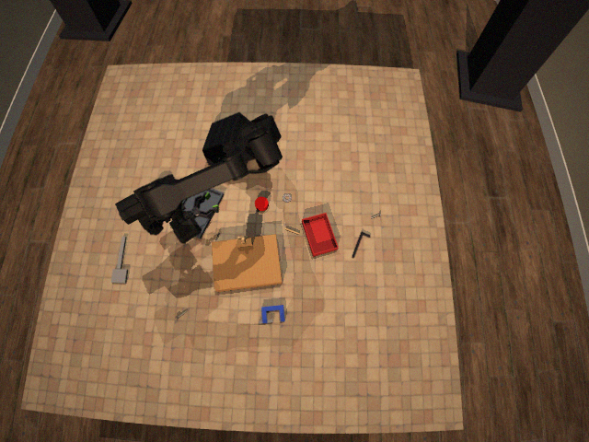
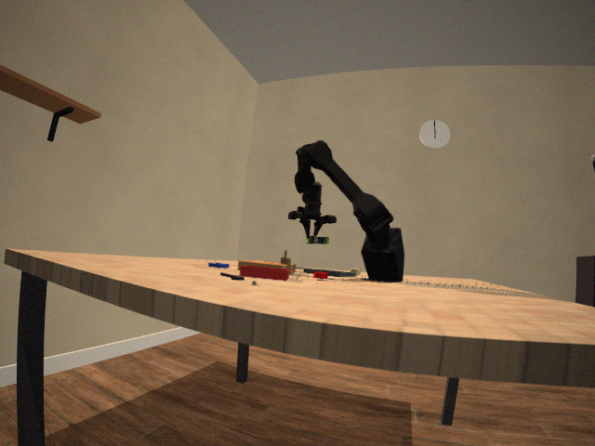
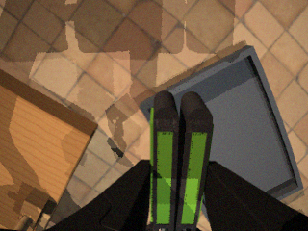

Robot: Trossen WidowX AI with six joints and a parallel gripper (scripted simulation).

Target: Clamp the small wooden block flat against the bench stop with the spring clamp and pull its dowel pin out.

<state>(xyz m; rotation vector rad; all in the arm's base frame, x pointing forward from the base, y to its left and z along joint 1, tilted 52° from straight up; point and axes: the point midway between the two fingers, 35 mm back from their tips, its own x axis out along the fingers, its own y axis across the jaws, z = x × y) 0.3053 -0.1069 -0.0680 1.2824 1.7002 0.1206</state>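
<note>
My gripper is shut on the spring clamp, a dark clamp with two bright green faces. In the side view the clamp hangs well above the table under the gripper. From above, the gripper is over a grey-blue tray, left of and behind the orange board. The small wooden block stands at the board's far edge with its dowel pin upright in it. I cannot make out the bench stop.
A red bin lies right of the board, a red knob behind it, a blue U-shaped piece in front. A black hex key lies far right, a grey mallet far left. Small screws lie scattered.
</note>
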